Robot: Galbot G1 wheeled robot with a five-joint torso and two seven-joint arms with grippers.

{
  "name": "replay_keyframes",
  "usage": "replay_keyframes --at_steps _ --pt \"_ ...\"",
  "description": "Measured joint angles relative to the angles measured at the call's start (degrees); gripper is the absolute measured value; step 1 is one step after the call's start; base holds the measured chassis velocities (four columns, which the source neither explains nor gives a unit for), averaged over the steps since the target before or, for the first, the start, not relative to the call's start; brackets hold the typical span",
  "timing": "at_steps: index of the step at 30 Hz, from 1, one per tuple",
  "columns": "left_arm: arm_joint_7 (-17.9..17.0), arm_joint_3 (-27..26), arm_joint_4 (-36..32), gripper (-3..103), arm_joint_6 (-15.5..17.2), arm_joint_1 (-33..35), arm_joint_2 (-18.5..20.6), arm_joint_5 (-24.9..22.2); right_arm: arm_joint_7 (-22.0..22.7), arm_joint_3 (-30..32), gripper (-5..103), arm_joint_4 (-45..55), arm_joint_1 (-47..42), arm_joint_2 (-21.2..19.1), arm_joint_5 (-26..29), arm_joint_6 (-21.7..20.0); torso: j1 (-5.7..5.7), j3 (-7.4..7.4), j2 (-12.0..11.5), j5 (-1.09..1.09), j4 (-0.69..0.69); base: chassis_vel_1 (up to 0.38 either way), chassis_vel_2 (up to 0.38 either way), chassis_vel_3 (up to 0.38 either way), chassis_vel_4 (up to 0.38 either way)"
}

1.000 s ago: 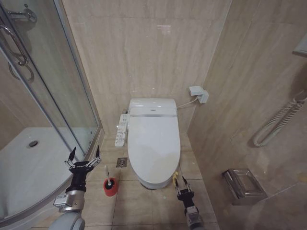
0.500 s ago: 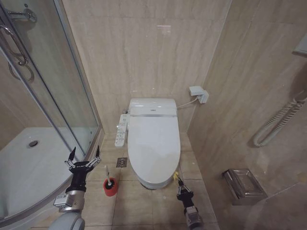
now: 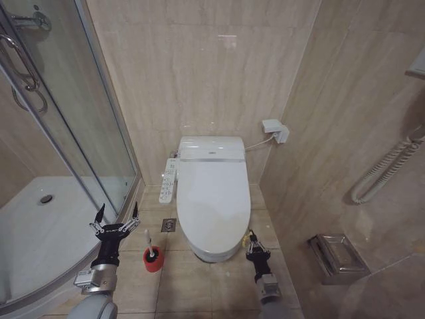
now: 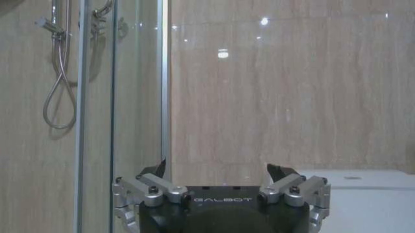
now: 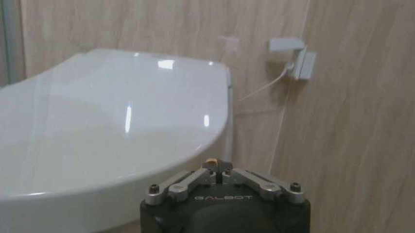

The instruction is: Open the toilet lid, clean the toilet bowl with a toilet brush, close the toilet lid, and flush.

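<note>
Lying shut over the toilet bowl, the toilet lid was recorded with its long axis running away from the robot. The right gripper, fingers pinched together, was noted at the lid's front right edge by the yellow tab. The left gripper, fingers spread, was held beside the toilet brush on the floor.

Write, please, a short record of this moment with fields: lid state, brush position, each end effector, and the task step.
lid state: the toilet lid is down, covering the toilet bowl
brush position: the toilet brush stands on the floor, left of the bowl, untouched
left end effector: open, in the air near the shower glass, above the brush
right end effector: shut, at the lid's front right edge, by the small yellow tab
task step: lid not yet opened
</note>
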Motion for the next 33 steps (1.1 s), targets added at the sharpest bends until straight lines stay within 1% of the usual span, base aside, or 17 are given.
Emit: replay_keyframes --at_steps 6,12,14,15,18,20,21,23,24,25,27,28,33 --pt "0.0 0.0 0.0 100 0.0 0.0 0.0 0.0 0.7 0.6 1 4.0 0.0 -0.2 1.6 -0.4 0.00 0.00 0.0 0.00 -0.01 0.000 0.000 0.000 0.000" --pt "0.0 0.0 0.0 100 0.0 0.0 0.0 0.0 1.8 1.2 1 8.4 1.3 -0.5 4.0 -2.5 0.00 0.00 0.0 -0.01 -0.01 0.000 0.000 0.000 0.000" --pt "0.0 0.0 0.0 100 0.0 0.0 0.0 0.0 3.1 1.5 1 9.3 3.4 -1.1 5.0 -4.9 0.00 0.00 0.0 0.00 0.00 0.000 0.000 0.000 0.000" --pt "0.0 0.0 0.0 100 0.0 0.0 0.0 0.0 3.1 1.5 1 9.3 3.4 -1.1 5.0 -4.9 0.00 0.00 0.0 0.00 0.00 0.000 0.000 0.000 0.000" --pt "0.0 0.0 0.0 100 0.0 0.0 0.0 0.0 3.4 2.0 1 8.7 8.5 -2.6 7.6 -7.0 0.00 0.00 0.0 0.00 0.00 0.000 0.000 0.000 0.000" --pt "0.0 0.0 0.0 100 0.0 0.0 0.0 0.0 3.4 2.1 1 8.4 9.8 -3.0 8.2 -7.3 0.00 0.00 0.0 -0.01 0.01 0.000 0.000 0.000 0.000" --pt "0.0 0.0 0.0 100 0.0 0.0 0.0 0.0 3.5 2.1 1 7.7 12.2 -3.6 9.1 -8.0 0.00 0.00 0.0 0.00 -0.01 0.000 0.000 0.000 0.000" --pt "0.0 0.0 0.0 100 0.0 0.0 0.0 0.0 3.5 2.1 1 6.2 16.1 -4.5 10.3 -9.0 0.00 0.00 0.0 0.00 0.01 0.000 0.000 0.000 0.000" --pt "0.0 0.0 0.0 100 0.0 0.0 0.0 0.0 3.5 2.1 1 6.2 16.1 -4.5 10.3 -9.0 0.00 0.00 0.0 0.00 0.01 0.000 0.000 0.000 0.000" --pt "0.0 0.0 0.0 100 0.0 0.0 0.0 0.0 3.5 2.1 1 5.2 18.1 -5.0 10.7 -9.3 0.00 0.00 0.0 -0.01 -0.01 0.000 0.000 0.000 0.000" --pt "0.0 0.0 0.0 100 0.0 0.0 0.0 0.0 3.5 1.9 1 3.5 21.3 -5.7 11.8 -10.0 0.00 0.00 0.0 -0.01 0.01 0.000 0.000 0.000 0.000" --pt "0.0 0.0 0.0 100 0.0 0.0 0.0 0.0 3.5 1.9 1 3.5 21.3 -5.7 11.8 -10.0 0.00 0.00 0.0 -0.01 0.01 0.000 0.000 0.000 0.000" --pt "0.0 0.0 0.0 100 0.0 0.0 0.0 0.0 3.4 1.1 1 0.3 27.4 -6.9 14.5 -12.6 0.00 0.00 0.0 -0.01 -0.01 0.000 0.000 0.000 0.000"
